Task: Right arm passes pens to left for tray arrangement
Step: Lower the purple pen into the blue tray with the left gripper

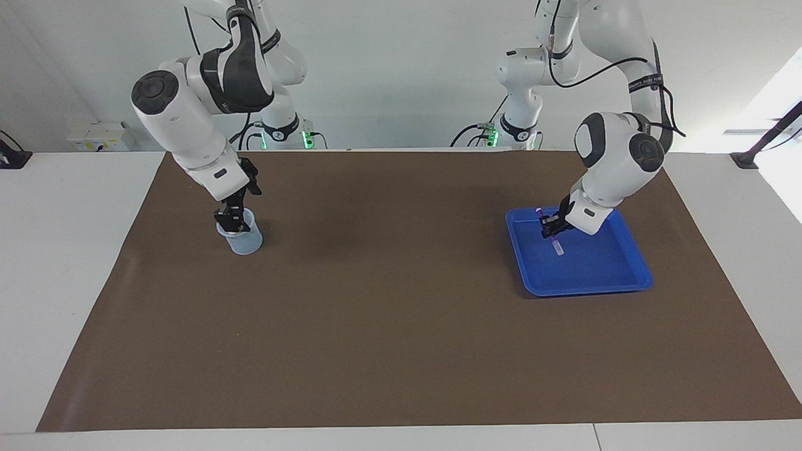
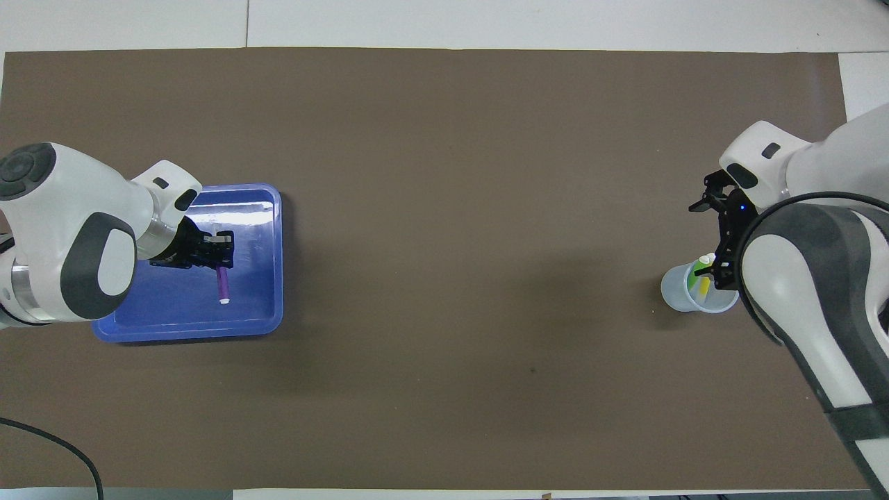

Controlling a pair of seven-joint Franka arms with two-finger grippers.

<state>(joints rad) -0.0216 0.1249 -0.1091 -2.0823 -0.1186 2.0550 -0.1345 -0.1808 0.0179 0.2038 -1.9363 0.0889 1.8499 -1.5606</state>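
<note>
The purple pen (image 1: 550,233) is in the left tool (image 1: 551,227), which pinches it near its middle. The pen hangs over the blue tray (image 1: 626,285), inside the rim, at the side of the tray nearer the middle of the desk. Its long line runs from near the robots to away from them, tilted, and the low white tip points away from the robots and down at the tray floor. From above, the pen (image 2: 223,280) lies straight along the tray (image 2: 275,208), near the tray wall that faces the middle of the desk. I cannot tell if the tip touches the tray.

The right tool (image 1: 230,217) is spread wide and sits at the mouth of the clear cup (image 1: 243,243). A green pen (image 2: 692,278) and a yellow pen (image 2: 704,285) stand slanted in the cup (image 2: 674,292), white ends up.

The tray has a lot of bare floor around the purple pen. The brown mat (image 1: 388,326) covers most of the white desk (image 1: 62,263), and the wide middle of it is open between the cup and the tray.

Any writing on the arms is too small to read.
</note>
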